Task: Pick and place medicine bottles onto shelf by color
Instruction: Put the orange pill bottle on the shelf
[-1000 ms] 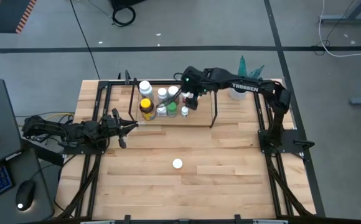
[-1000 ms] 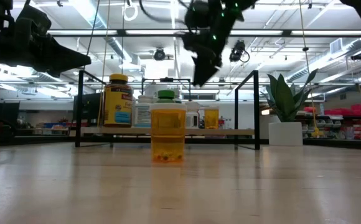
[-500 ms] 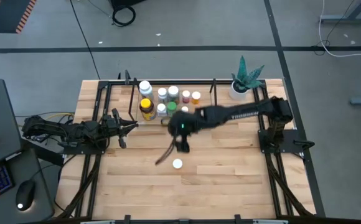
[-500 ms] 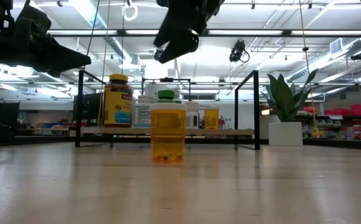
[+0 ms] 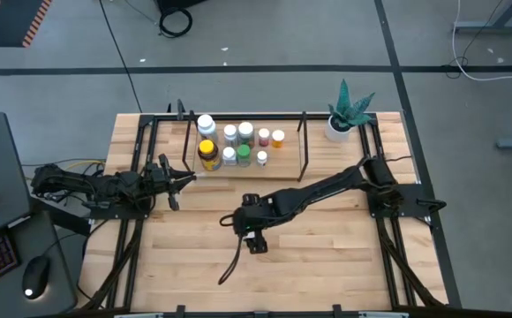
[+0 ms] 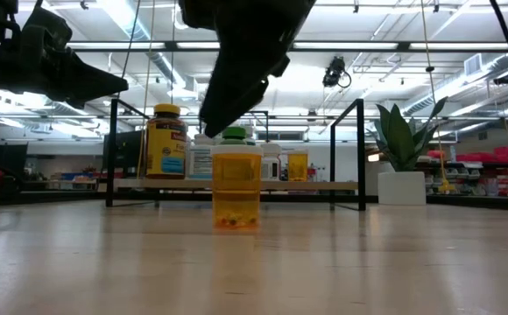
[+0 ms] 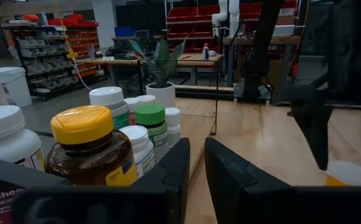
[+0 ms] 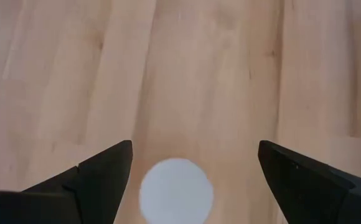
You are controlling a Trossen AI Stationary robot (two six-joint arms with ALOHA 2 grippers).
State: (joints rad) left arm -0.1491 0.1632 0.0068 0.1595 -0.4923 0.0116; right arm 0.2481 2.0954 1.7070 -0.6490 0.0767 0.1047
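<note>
Table [image 5: 344, 256]: light wood planks, black rails along its sides; wide bare wood in front of the shelf, and open room on all sides of the lone bottle.
Shelf [image 5: 282, 172]: low light-wood board inside thin black uprights, at the table's far middle; its front edge faces the bare wood.
Plant [image 5: 342, 113]: green leaves in a white pot, at the far right corner, just beside the shelf.
Shelf bottles [image 5: 235, 144]: a tight cluster over most of the shelf from its left end, all upright, caps up; the right end is bare board.
Amber bottle [image 5: 207, 155]: biggest of the cluster, yellow cap, at its front left.
Lone bottle [image 6: 236, 187]: clear orange body, white cap, a few pills at the bottom; stands upright on bare wood in front of the shelf, long axis vertical, cap pointing up at the right gripper.
Right gripper [image 8: 190, 171]: hangs over the lone bottle's cap, jaws spread wide to either side, touching nothing.
Left gripper [image 5: 188, 179]: off the shelf's left end, pointing at the cluster, jaws slightly open, holding nothing.
</note>
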